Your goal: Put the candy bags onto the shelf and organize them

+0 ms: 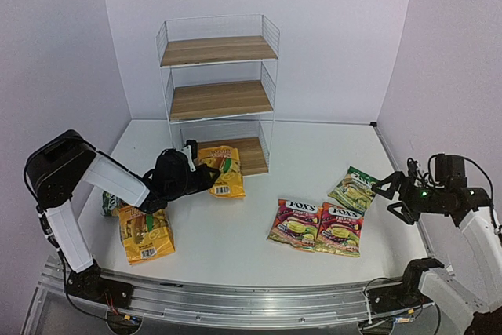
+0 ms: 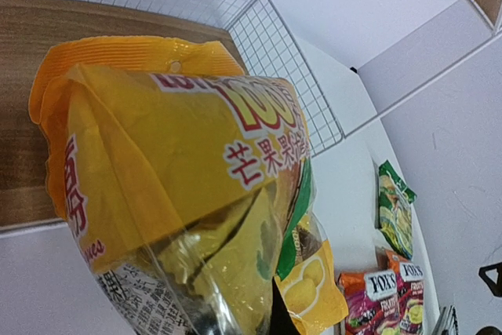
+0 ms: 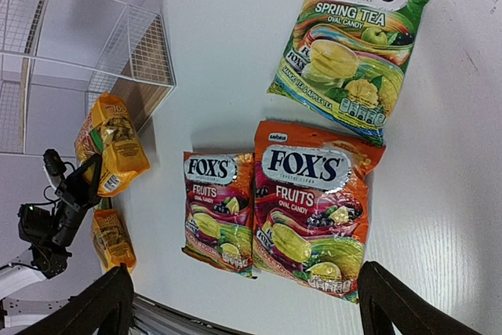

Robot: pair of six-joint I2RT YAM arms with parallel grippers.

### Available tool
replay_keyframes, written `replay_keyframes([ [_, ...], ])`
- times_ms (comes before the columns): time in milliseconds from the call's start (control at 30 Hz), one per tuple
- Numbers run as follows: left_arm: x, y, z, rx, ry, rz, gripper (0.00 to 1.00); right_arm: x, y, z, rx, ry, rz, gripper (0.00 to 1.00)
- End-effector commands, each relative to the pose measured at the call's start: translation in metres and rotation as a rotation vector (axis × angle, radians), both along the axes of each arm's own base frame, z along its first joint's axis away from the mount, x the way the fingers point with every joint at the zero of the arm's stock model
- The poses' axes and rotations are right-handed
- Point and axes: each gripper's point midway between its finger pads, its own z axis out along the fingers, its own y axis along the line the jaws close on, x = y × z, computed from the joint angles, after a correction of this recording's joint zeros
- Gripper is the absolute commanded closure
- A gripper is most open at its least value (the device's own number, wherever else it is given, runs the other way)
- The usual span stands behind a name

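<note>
White desk [image 1: 235,260], pale walls. Left tool [image 1: 208,174] clamped shut on yellow bag [image 1: 223,169], just in front of shelf [image 1: 220,100], at its bottom board. Right tool [image 1: 386,198] wide open, empty, well right of shelf, beside green bag [image 1: 354,188]. Two red FOX'S bags [image 1: 318,227] touching, right-front of shelf. Second yellow bag [image 1: 145,233] flat on desk, left-front of shelf.

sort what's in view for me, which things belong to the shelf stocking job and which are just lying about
Job:
- glossy yellow-orange candy bag held by the left gripper
- second yellow-orange bag
- two red-magenta FOX'S bags
- green FOX'S bag
- second green bag, mostly hidden
- white wire shelf with wooden boards

Lying about:
- nothing loose, only the white table
</note>
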Motion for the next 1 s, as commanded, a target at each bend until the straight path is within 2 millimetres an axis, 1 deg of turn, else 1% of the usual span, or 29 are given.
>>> replay_keyframes([
  [0,0.037,-0.013,0.082,-0.201,-0.24,0.107,1.0,-0.002,-0.003,0.001,0.012,0.002,-0.042,0.04],
  [100,0.047,-0.017,0.079,-0.204,-0.258,0.123,1.0,-0.003,-0.005,0.005,0.007,-0.016,-0.063,0.04],
  [133,0.049,-0.02,0.074,-0.198,-0.255,0.122,1.0,-0.003,-0.006,0.006,0.006,-0.021,-0.071,0.04],
  [367,0.07,-0.033,0.076,-0.222,-0.3,0.14,1.0,-0.002,-0.01,0.01,0.002,-0.036,-0.101,0.04],
  [633,0.094,-0.056,0.055,-0.212,-0.282,0.13,1.0,-0.002,-0.011,0.018,-0.006,-0.062,-0.108,0.04],
  [767,0.104,-0.064,0.048,-0.197,-0.278,0.137,0.98,-0.002,-0.013,0.019,-0.015,-0.072,-0.11,0.04],
  [967,0.115,-0.068,0.043,-0.161,-0.28,0.151,0.94,-0.004,-0.011,0.02,-0.006,-0.076,-0.106,0.04],
])
